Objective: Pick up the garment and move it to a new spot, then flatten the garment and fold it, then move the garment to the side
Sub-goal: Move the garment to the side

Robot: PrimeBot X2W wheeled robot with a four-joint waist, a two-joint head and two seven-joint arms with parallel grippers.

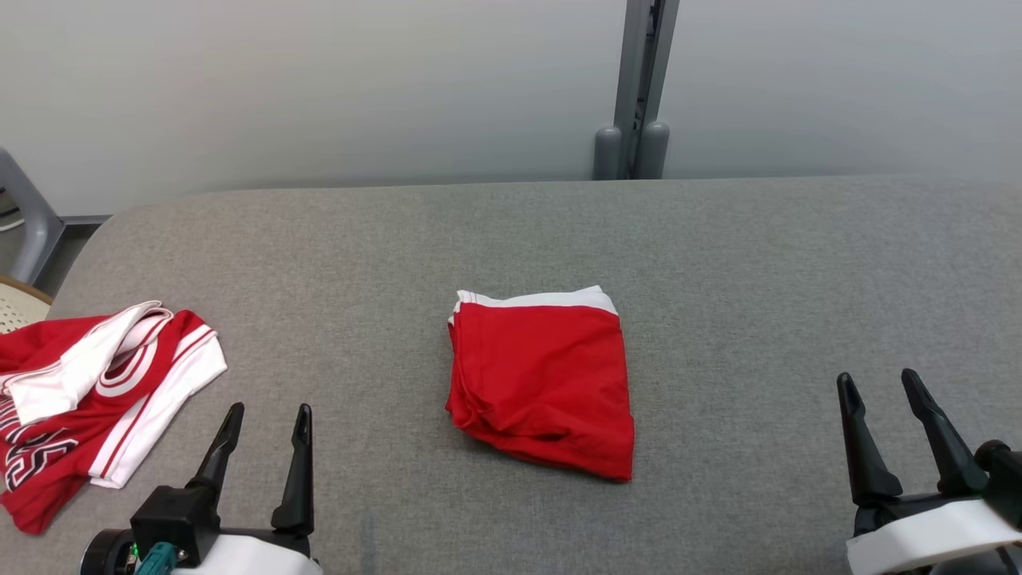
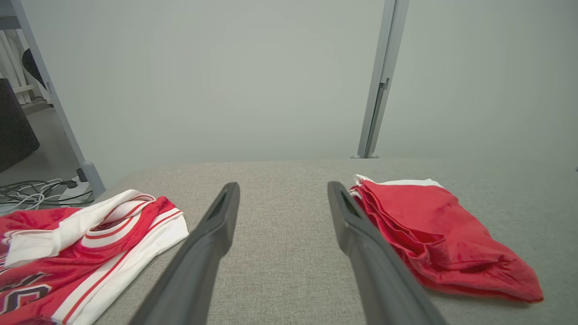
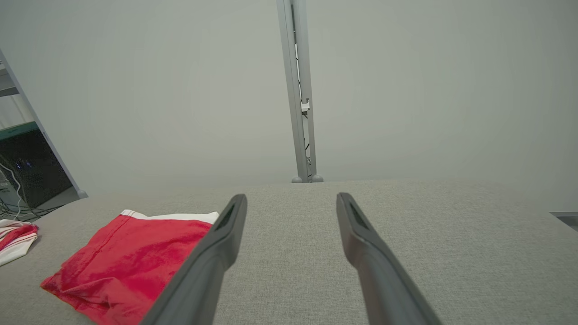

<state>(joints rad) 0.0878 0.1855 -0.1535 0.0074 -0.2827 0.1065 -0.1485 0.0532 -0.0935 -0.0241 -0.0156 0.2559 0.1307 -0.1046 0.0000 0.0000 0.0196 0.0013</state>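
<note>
Folded garment (image 1: 543, 387) right of left gripper (image 1: 270, 409)

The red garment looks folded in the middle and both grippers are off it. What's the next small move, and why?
Probably reach the right gripper in to the folded red garment's right edge to grip it. It lies folded on the table's middle, not yet at the side; the crumpled jersey takes the left end by the left gripper; both stand open, off it.
</note>
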